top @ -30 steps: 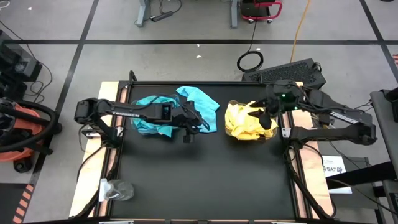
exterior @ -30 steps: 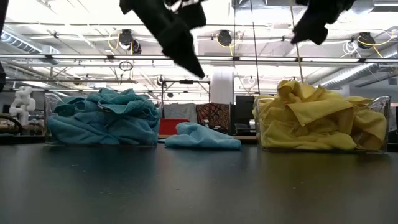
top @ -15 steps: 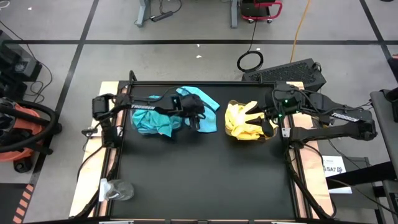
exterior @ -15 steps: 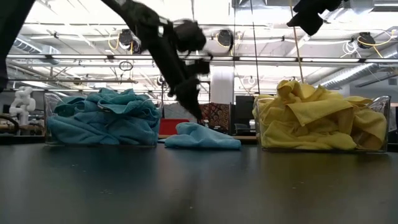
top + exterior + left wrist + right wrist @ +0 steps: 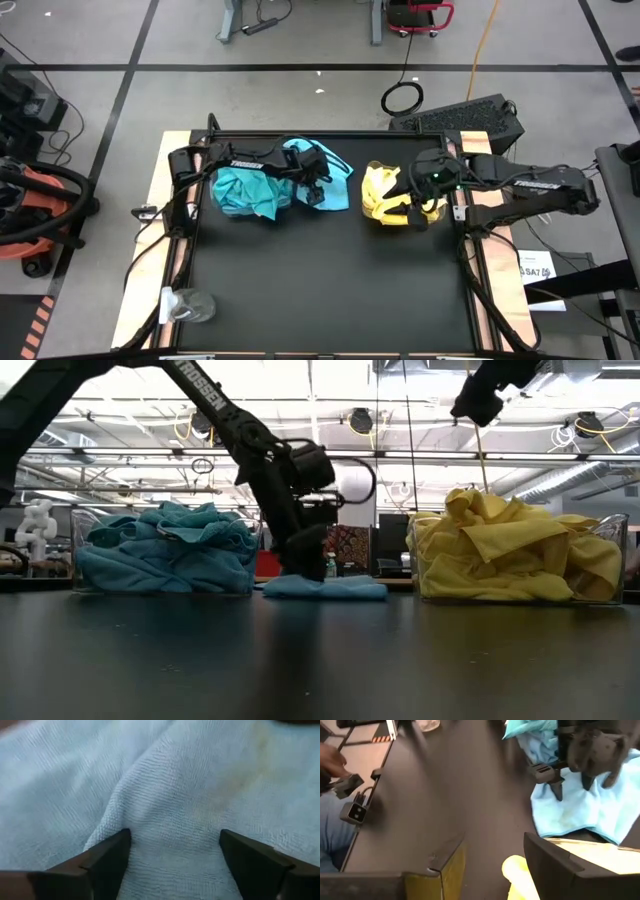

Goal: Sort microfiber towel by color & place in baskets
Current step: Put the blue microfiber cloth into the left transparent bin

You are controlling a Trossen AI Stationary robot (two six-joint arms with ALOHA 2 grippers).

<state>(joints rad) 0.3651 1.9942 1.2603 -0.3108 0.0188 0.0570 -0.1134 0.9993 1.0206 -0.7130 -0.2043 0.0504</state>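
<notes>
On the black worktop (image 5: 330, 290) stand two clear baskets, the left basket (image 5: 165, 565) heaped with teal towels and the right basket (image 5: 520, 565) heaped with yellow ones, while one loose teal towel (image 5: 335, 587) lies flat between them. The left hand (image 5: 300, 565) is down on that loose towel, fingers (image 5: 107, 857) spread wide and pressing into the cloth without pinching it. The right hand (image 5: 408, 205) hovers over the yellow pile, fingers parted and holding nothing.

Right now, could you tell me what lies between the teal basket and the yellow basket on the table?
In the low view, one loose teal towel lies on the table between the teal-filled basket and the yellow-filled basket, with the left gripper open, down on it.
</notes>
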